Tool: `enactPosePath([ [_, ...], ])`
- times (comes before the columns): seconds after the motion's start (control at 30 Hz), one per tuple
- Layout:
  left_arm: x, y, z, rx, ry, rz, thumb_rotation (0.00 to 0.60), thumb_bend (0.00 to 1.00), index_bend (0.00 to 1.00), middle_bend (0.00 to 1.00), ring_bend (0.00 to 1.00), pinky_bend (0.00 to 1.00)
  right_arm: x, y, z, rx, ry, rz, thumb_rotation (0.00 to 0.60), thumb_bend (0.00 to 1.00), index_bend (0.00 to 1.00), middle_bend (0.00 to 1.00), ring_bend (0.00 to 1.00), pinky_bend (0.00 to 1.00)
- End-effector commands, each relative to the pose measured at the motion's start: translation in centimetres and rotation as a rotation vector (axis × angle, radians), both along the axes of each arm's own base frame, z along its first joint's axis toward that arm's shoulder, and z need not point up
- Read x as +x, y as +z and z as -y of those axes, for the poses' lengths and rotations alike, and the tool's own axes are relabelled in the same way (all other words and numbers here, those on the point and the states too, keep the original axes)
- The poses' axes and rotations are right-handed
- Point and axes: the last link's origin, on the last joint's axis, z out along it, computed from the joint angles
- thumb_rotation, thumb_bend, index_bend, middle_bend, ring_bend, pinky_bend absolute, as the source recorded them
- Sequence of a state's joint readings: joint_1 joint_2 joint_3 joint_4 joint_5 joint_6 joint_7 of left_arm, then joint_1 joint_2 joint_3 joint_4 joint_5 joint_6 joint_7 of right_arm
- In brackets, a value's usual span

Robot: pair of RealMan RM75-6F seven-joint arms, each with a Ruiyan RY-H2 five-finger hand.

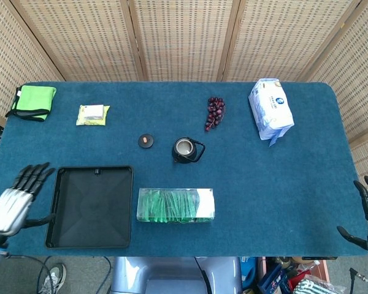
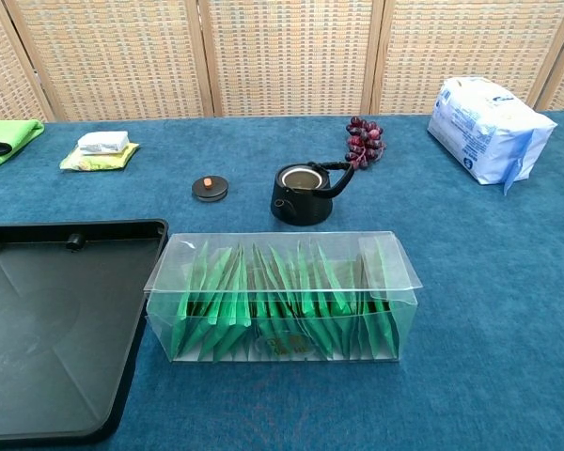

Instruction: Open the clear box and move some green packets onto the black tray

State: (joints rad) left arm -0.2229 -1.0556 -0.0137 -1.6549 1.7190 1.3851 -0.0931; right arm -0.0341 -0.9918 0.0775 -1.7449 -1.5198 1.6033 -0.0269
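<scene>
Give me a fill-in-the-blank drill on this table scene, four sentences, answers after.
1. The clear box holds ___ packets.
2. The tray lies to the ___ of the box in both views.
3. The black kettle has its ___ off, lying apart on the cloth.
4. The left hand holds ___.

Missing words: green; left; lid; nothing
</scene>
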Motion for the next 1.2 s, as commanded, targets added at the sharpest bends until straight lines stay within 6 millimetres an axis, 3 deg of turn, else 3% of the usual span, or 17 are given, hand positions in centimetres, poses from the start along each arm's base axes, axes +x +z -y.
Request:
enactPosePath([
  [0.03, 3.0, -2.2, -2.2, -0.096, -0.103, -0.011, 0.600, 0.12, 0.00, 0.00, 0.00, 0.00, -0.1, -0.1, 0.1, 0.000, -0.005, -0.002, 0.600, 0.00, 0.00, 0.00, 0.00, 0.00],
  [0.17, 5.7, -4.3, -3.4, -0.189, -0.161, -0.010, 0.600, 0.12, 0.00, 0.00, 0.00, 0.00, -0.3, -0.2, 0.4, 0.004, -0.021, -0.009, 0.600, 0.01, 0.00, 0.00, 0.00, 0.00],
  [0.33, 11.8, -9.5, -6.1, -0.339, -0.302, -0.009, 0.600, 0.12, 0.03, 0.00, 0.00, 0.00, -0.8, -0.4, 1.0, 0.005, -0.051, -0.016, 0.600, 0.00, 0.00, 0.00, 0.00, 0.00],
  [0.43, 13.6, -11.4, -6.7, -0.381, -0.327, 0.003, 0.600, 0.12, 0.06, 0.00, 0.00, 0.00, -1.1, -0.6, 1.2, 0.014, -0.067, -0.015, 0.600, 0.00, 0.00, 0.00, 0.00, 0.00],
  [0.87, 18.4, -16.0, -7.8, -0.470, -0.395, -0.003, 0.600, 0.12, 0.13, 0.00, 0.00, 0.00, -1.8, 0.2, 1.2, -0.024, -0.100, -0.009, 0.600, 0.00, 0.00, 0.00, 0.00, 0.00],
  [1.2, 19.8, -19.0, -7.6, -0.495, -0.384, 0.003, 0.600, 0.12, 0.19, 0.00, 0.00, 0.00, -2.0, 0.8, 1.0, -0.039, -0.104, 0.003, 0.600, 0.01, 0.00, 0.00, 0.00, 0.00],
])
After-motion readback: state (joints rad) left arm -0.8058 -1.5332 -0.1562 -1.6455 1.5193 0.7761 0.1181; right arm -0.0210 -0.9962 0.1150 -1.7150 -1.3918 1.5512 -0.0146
